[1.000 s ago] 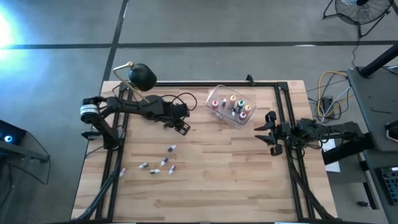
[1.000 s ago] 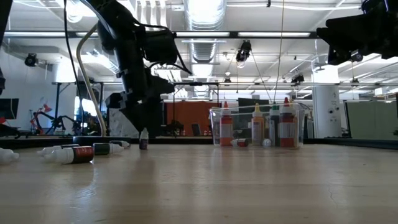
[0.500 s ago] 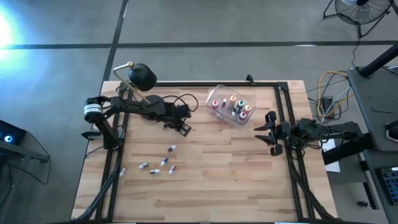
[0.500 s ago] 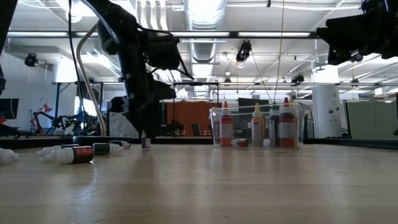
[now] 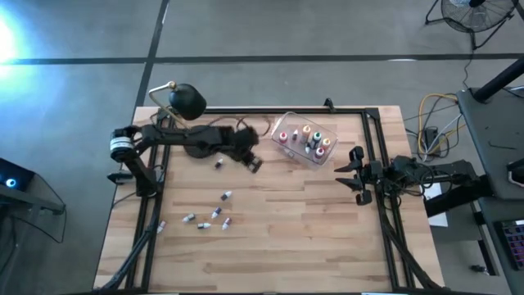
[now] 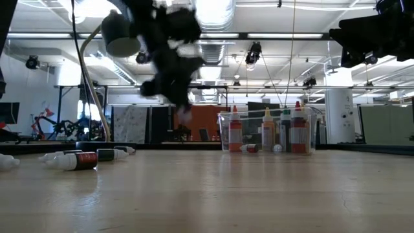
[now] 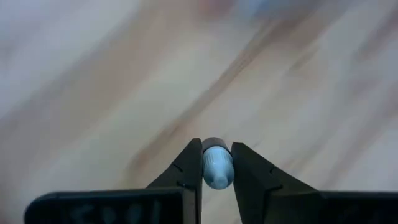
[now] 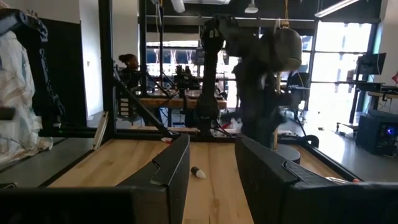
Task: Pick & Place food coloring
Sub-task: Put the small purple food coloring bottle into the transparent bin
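Observation:
My left gripper (image 5: 253,163) hangs above the table a little left of the clear tub (image 5: 304,141), shut on one small food coloring bottle (image 7: 217,167) with a pale blue end. In the low view it is a blur (image 6: 181,107) well above the wood. Upright bottles with red, yellow and dark bodies stand in the tub (image 6: 268,133). Several loose bottles (image 5: 215,214) lie on the wood toward the near left, seen low as (image 6: 72,159). My right gripper (image 5: 357,174) waits open at the table's right edge. My left gripper pinches the small bottle between its two fingertips (image 7: 189,163); the pale blue rounded end (image 7: 217,175) shows between them. The bottle is lifted clear of the table. Which way the fingers point is lost in blur.
A black round-headed lamp (image 5: 187,100) stands at the far left corner, its stem behind the left arm. One stray bottle (image 8: 198,172) lies on the wood in front of the right gripper. Black rails frame the table (image 5: 372,139). Bare wood stretches across the near middle and right.
My left gripper has risen from the table with the small bottle, which stood upright beneath it before, and has swung quickly toward the table's right, nearer the tub. The bottle is now lifted clear.

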Tool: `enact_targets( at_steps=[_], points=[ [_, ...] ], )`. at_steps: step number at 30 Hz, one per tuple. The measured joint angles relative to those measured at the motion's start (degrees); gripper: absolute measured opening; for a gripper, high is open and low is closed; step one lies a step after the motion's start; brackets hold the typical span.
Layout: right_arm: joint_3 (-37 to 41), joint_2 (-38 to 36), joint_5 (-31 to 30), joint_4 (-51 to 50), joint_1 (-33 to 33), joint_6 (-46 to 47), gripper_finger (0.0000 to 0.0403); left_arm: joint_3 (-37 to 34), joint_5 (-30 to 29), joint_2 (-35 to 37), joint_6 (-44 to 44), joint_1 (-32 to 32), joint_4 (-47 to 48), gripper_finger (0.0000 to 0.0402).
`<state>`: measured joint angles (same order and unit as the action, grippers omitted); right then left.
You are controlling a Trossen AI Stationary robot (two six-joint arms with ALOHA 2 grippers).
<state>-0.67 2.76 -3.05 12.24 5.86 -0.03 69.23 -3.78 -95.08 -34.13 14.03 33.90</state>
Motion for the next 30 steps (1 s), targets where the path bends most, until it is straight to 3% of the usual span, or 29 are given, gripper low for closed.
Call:
enact_targets(
  at_steps=[4,8,20,30],
  points=[
    [0.0,0.0,0.0,-0.01,-0.01,0.0,0.0123,13.14,-0.39,-1.54,5.45,-0.04,-2.76,0.0037],
    [0.0,0.0,0.0,-0.01,-0.01,0.0,0.0123,26.98,-0.6,-9.17,10.3,-0.01,-2.29,0.0036],
    [0.0,0.0,-0.02,0.0,0.0,0.0,0.0123,65.39,-0.75,-38.85,17.99,-1.04,18.54,0.0035],
    [0.0,0.09,-0.05,-0.01,0.01,0.0,0.0123,57.23,-1.92,-37.95,17.51,-0.97,14.58,0.0078]
  ],
)
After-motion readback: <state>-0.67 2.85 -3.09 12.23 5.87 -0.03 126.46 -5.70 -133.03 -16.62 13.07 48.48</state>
